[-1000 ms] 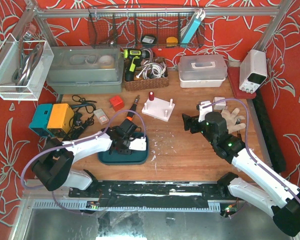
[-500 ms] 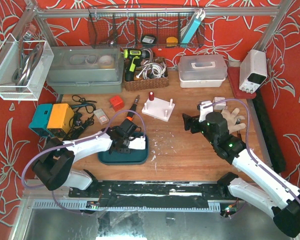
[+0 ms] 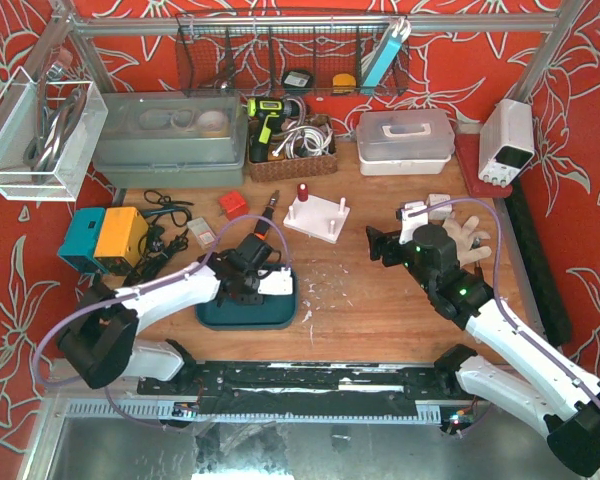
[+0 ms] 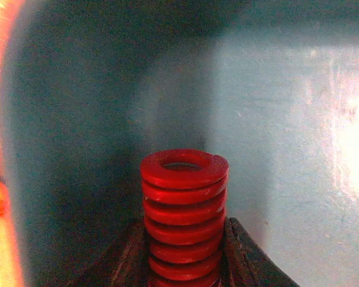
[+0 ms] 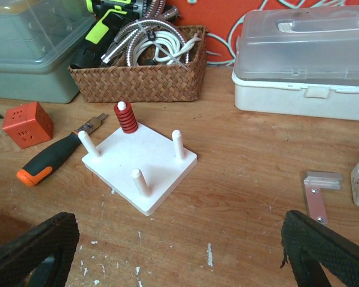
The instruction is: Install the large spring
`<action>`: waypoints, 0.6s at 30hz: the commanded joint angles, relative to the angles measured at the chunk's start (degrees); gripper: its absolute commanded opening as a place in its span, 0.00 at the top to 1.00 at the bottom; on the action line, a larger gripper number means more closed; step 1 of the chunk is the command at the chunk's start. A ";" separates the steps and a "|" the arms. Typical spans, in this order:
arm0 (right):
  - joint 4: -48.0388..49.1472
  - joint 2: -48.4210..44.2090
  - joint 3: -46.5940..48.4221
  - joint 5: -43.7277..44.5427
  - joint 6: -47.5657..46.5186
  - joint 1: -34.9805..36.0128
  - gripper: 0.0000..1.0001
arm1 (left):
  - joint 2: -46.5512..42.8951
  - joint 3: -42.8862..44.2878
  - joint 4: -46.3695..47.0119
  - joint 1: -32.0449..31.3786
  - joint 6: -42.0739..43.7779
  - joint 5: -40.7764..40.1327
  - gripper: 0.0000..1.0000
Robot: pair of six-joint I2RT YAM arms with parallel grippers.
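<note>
My left gripper [image 3: 248,283] is over the teal tray [image 3: 216,316] and is shut on the large red spring [image 4: 184,203]. In the left wrist view the spring stands between the dark fingers [image 4: 242,254], above the tray floor [image 4: 275,119]. The white peg board [image 3: 317,220] lies behind the tray, to its right. It has a small red spring [image 3: 303,191] on its back left peg; its other three pegs are bare. My right gripper [image 3: 385,245] is open and empty, hovering just right of the board. The right wrist view shows the board [image 5: 140,161] and the small spring [image 5: 127,118] ahead of that gripper [image 5: 179,251].
An orange-handled screwdriver [image 3: 265,215] and a red cube [image 3: 233,205] lie left of the board. A wicker basket [image 3: 290,150] and a white plastic box [image 3: 405,140] stand behind it. A glove [image 3: 470,238] lies by my right wrist. A teal and orange box [image 3: 105,238] is at the left.
My left gripper has shifted slightly up and to the left over the tray with the spring in it. The right arm has barely moved.
</note>
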 commanded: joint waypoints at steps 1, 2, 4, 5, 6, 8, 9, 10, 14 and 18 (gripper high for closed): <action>-0.44 -0.20 -0.06 -0.97 1.08 -0.06 0.06 | -4.83 3.21 0.84 0.26 -3.58 3.05 0.91; -0.66 0.07 0.39 -1.88 1.27 -0.04 0.06 | -5.67 3.66 1.40 0.24 -4.65 3.80 0.91; -1.64 1.05 1.63 -4.03 1.77 -0.07 0.05 | -7.44 4.83 3.25 0.26 -8.38 4.61 0.91; -2.25 1.49 2.38 -5.37 2.07 -0.04 0.04 | -8.03 5.50 4.34 0.24 -10.90 4.99 0.91; -2.49 2.16 2.96 -6.96 2.24 -0.01 0.04 | -8.52 6.06 5.37 0.19 -13.55 5.26 0.92; -3.97 3.54 4.55 -10.35 2.86 -0.01 0.05 | -9.27 7.30 7.41 0.03 -18.54 5.59 0.93; -4.81 4.47 5.48 -12.26 3.24 -0.02 0.05 | -9.77 7.60 8.82 -0.21 -21.61 5.60 0.94; -5.30 5.35 6.23 -15.22 3.48 -0.06 0.06 | -10.37 7.68 10.33 -0.46 -24.55 6.36 0.94; -5.88 10.29 9.36 -27.35 6.64 0.01 0.12 | -15.50 2.15 22.38 -2.75 -34.43 10.84 0.95; -5.21 13.47 11.77 -38.03 10.97 0.20 0.24 | -22.97 -8.74 41.30 -4.59 -43.68 16.10 0.96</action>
